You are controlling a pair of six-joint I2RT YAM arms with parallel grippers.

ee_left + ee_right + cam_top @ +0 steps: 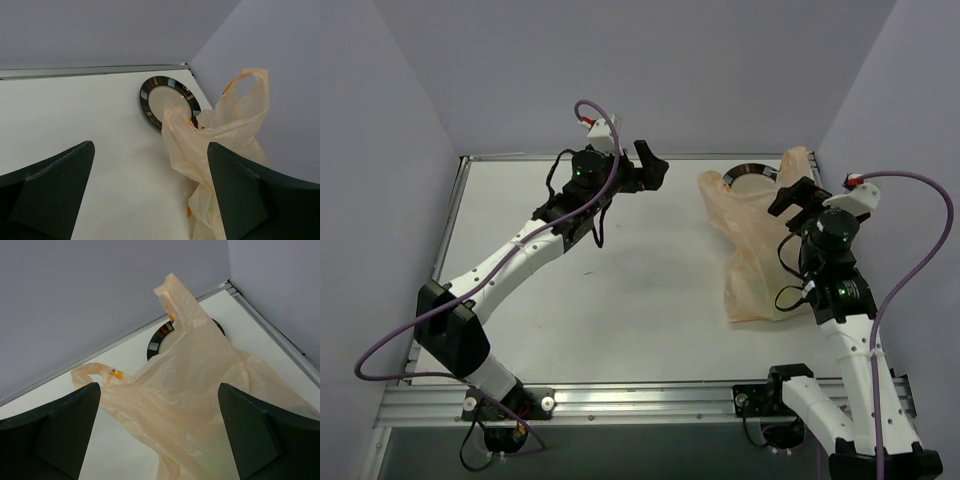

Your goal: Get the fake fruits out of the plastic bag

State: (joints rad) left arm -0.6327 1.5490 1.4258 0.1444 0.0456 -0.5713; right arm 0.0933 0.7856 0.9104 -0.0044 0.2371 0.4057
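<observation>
Peach, crinkly plastic bag (752, 268) lies at the table's (620, 285) three o'clock side, long axis twelve to six, handles over the plate (745, 170); no fake fruits show. The right gripper (798, 197), spread and empty, hovers at its one o'clock edge, nearer. The left gripper (652, 165), also spread, hangs off toward ten o'clock.

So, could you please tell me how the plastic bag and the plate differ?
The plastic bag is crumpled, translucent peach; the plate is smooth, cream with a dark rim. The bag heaps up, one handle raised; the plate lies flat. The bag is larger than the plate. Both sit in the table's far right corner, overlapping.
</observation>
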